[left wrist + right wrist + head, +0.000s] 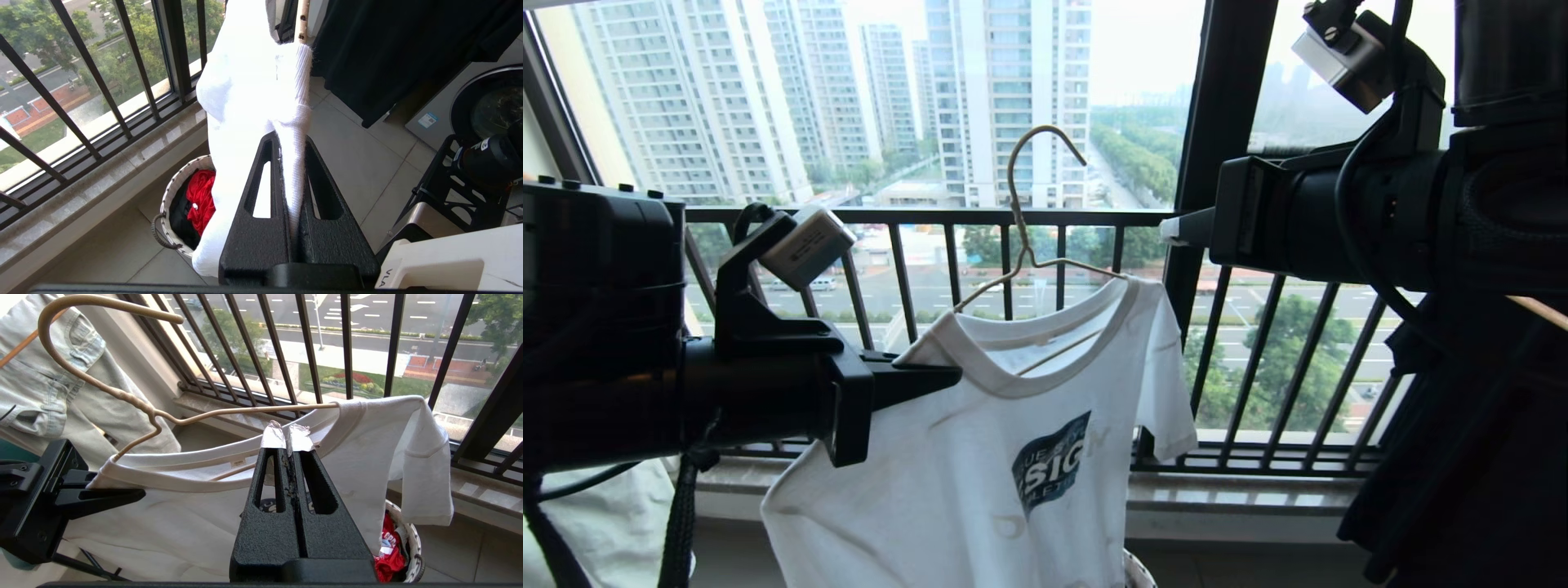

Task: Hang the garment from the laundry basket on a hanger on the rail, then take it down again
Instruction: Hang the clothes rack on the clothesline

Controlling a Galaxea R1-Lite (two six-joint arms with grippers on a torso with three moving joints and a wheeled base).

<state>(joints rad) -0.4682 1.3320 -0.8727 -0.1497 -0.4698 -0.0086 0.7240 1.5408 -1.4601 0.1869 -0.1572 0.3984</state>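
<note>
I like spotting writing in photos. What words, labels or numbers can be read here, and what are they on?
"SIG", part of a longer word: dark chest print on the white T-shirt; its smaller lines are unreadable.
"VLA": white part in the left wrist view.
Neck label and washing machine sticker: too small to read.

You see the garment [980,457] at centre, draped on the hanger [1029,245], whose hook rises toward 12 o'clock; the left gripper [931,377] enters from 9 o'clock and is clamped on the garment's shoulder at the hanger's left end; the right gripper [287,437] sits at 2 o'clock, near the collar, its closed tips holding nothing; the window railing [1258,343] stands behind the garment; the laundry basket [171,192] lies below, toward 6 o'clock, on the floor beside the sill, with a cloth [202,200] in it.
</note>
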